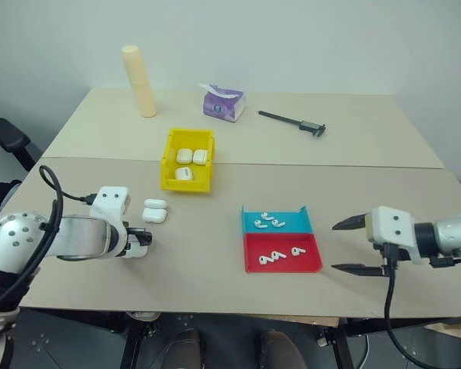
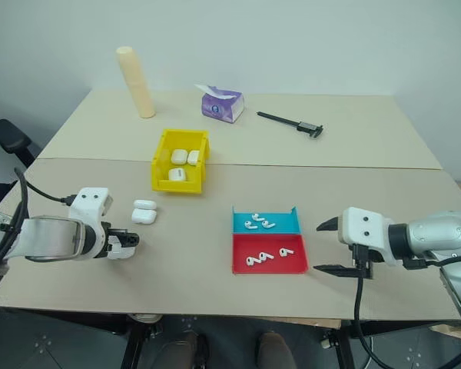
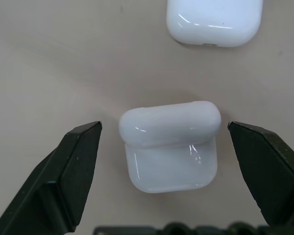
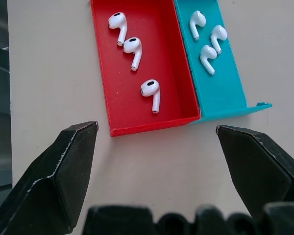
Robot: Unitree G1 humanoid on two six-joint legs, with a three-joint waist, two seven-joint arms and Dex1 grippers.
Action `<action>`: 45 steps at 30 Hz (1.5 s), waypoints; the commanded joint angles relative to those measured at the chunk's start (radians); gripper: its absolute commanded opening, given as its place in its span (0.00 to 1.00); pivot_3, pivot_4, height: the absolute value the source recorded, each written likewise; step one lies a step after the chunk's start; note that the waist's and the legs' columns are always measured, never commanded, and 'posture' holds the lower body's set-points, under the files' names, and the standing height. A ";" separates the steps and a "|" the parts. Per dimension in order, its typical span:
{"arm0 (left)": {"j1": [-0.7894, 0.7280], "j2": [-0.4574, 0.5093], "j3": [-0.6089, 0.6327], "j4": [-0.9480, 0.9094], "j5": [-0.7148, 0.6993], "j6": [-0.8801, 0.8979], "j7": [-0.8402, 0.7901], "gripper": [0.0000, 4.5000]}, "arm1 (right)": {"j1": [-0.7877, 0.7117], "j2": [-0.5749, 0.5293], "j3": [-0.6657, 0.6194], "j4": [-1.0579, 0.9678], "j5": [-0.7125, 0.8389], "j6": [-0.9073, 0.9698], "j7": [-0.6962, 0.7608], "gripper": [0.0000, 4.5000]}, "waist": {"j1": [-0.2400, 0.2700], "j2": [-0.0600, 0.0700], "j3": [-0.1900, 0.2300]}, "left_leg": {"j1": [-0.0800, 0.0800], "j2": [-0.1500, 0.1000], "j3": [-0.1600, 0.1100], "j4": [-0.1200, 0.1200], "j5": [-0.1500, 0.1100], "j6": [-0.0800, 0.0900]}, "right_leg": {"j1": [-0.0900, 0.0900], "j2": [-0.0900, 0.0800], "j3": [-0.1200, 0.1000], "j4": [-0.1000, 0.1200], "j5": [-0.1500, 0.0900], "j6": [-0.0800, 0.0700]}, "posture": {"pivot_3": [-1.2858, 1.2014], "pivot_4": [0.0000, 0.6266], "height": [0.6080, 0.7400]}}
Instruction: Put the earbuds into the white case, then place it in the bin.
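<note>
While my left tool (image 3: pixel 164 142) hangs spread wide around the white case (image 3: pixel 170 146) on the worktop (image 1: pixel 215 261), it isn't touching it. My right tool (image 4: pixel 157 147) is wide open too, near the tray (image 4: pixel 152 120) of earbuds (image 4: pixel 151 91).

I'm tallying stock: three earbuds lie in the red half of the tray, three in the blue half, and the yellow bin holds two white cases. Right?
Not quite. The yellow bin holds three white cases, not two, as the left eye view shows. The tray count is right: three earbuds in the red half, three in the blue half.
</note>
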 commanded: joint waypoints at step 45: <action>0.136 -0.368 0.162 -0.214 -0.005 -0.229 0.587 1.00 | 0.024 0.022 0.041 -0.009 -0.108 -0.039 -0.069 0.99 | 0.001 -0.001 0.000 | 0.002 0.000 -0.002 0.000 0.000 -0.001 | 0.005 -0.001 -0.001 -0.001 0.000 0.000 | 0.52 0.24 1.00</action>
